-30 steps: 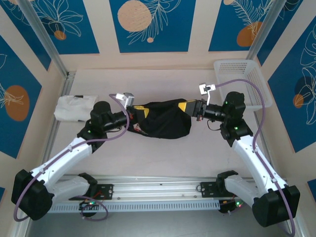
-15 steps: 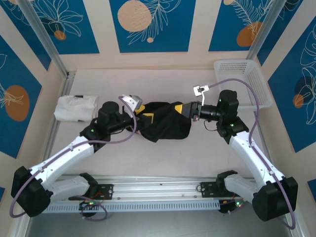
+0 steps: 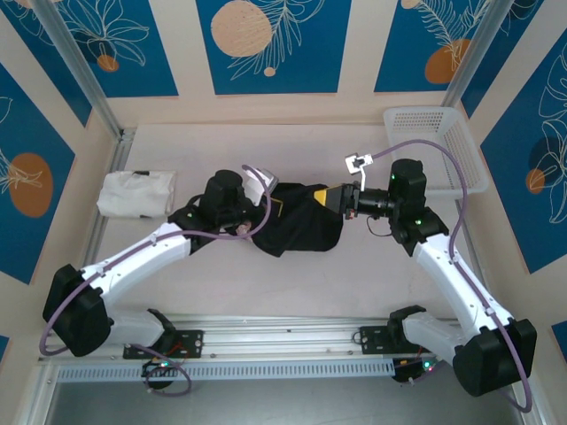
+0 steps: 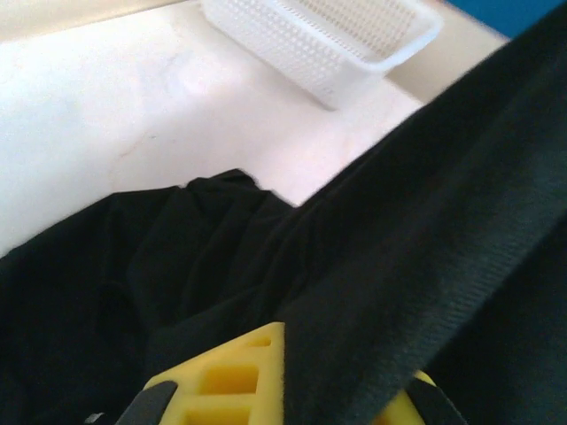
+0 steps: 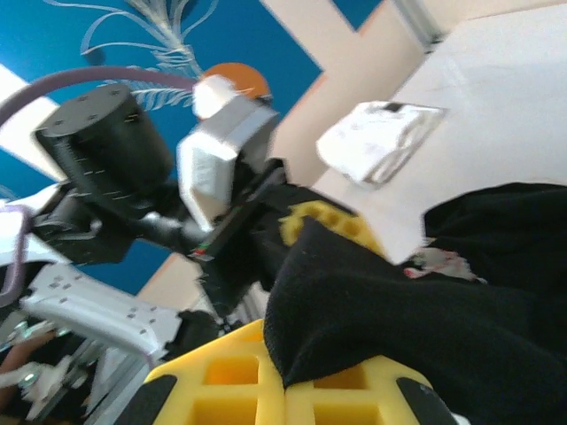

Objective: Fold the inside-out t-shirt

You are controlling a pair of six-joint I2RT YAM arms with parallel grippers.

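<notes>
The inside-out t-shirt [image 3: 301,232] is a bunched black heap in the middle of the table, lifted at its top edge between both arms. My left gripper [image 3: 271,202] is shut on the cloth at the heap's left end. In the left wrist view, black fabric [image 4: 416,266] runs down between the yellow pads [image 4: 230,381]. My right gripper [image 3: 333,197] is shut on the right end. The right wrist view shows a fold of the shirt [image 5: 443,301] pinched between its yellow pads [image 5: 230,385]. The two grippers are a short span apart.
A white folded garment [image 3: 135,193] lies at the far left of the table, also visible from the right wrist [image 5: 381,142]. A white mesh basket [image 3: 434,146] stands at the back right [image 4: 337,44]. Bare table lies in front of the shirt.
My left gripper has moved right, toward the right gripper, and the shirt between them has bunched shorter. The right gripper has shifted slightly left, still shut.
</notes>
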